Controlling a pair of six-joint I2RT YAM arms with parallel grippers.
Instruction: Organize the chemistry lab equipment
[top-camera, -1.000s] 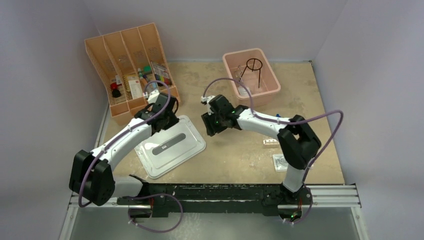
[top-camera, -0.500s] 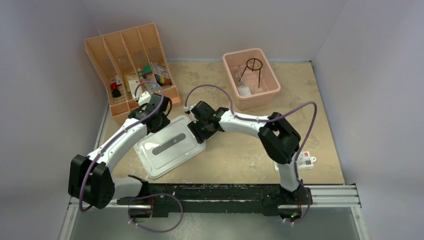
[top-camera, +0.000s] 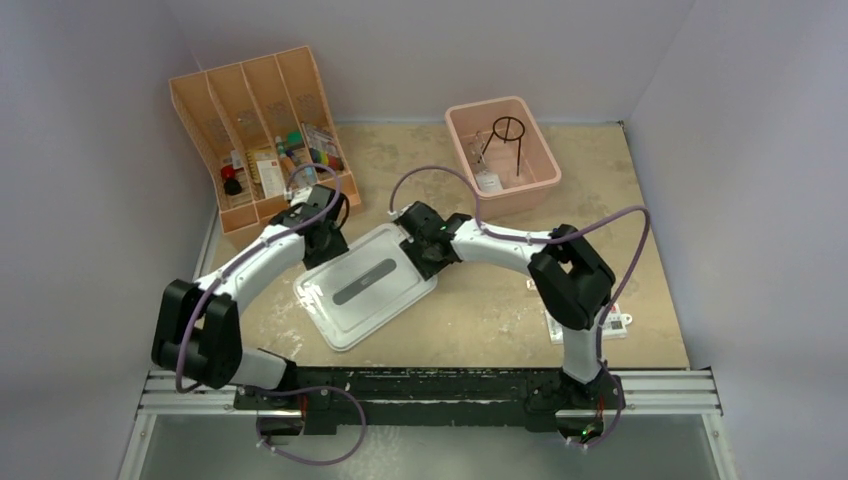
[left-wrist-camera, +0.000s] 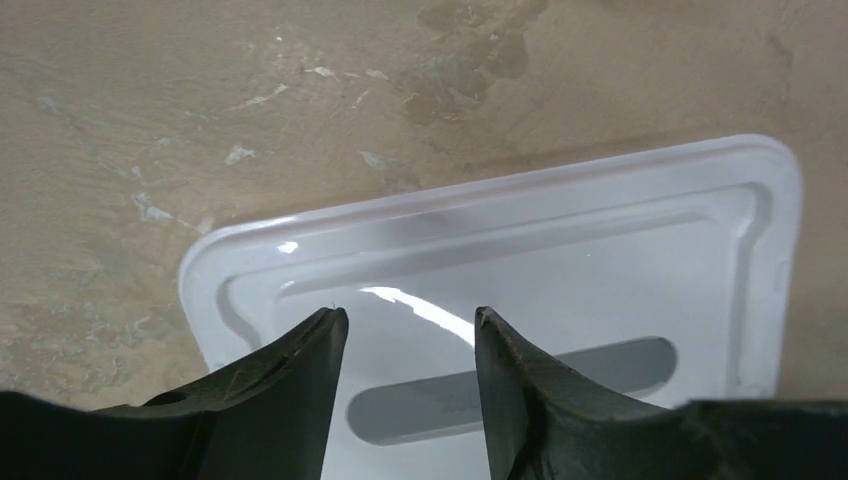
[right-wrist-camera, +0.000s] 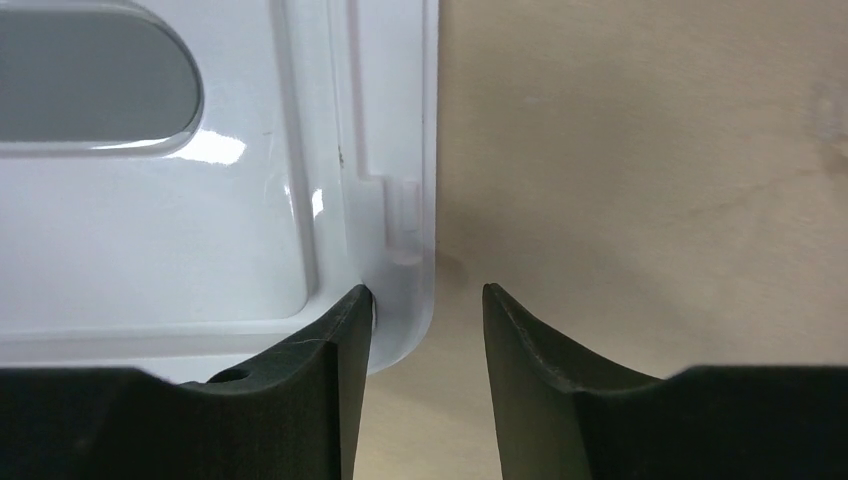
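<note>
Black wire ring tripod (top-camera: 509, 135) stands upright inside the pink tub (top-camera: 520, 198), at the back of the surface (top-camera: 480, 310), just right of centre. Small loose items (top-camera: 290, 150) sit low in the slots of the orange divided tray (top-camera: 192, 120), far left. Clear packets (top-camera: 612, 322) lie by the right arm's base. A white lid (top-camera: 365, 290) lies flat mid-surface. Left gripper (left-wrist-camera: 410, 322): fingers moderately apart above the lid's edge, holding nothing. Right gripper (right-wrist-camera: 427, 295): fingers likewise parted, with the lid's corner rim between them.
</note>
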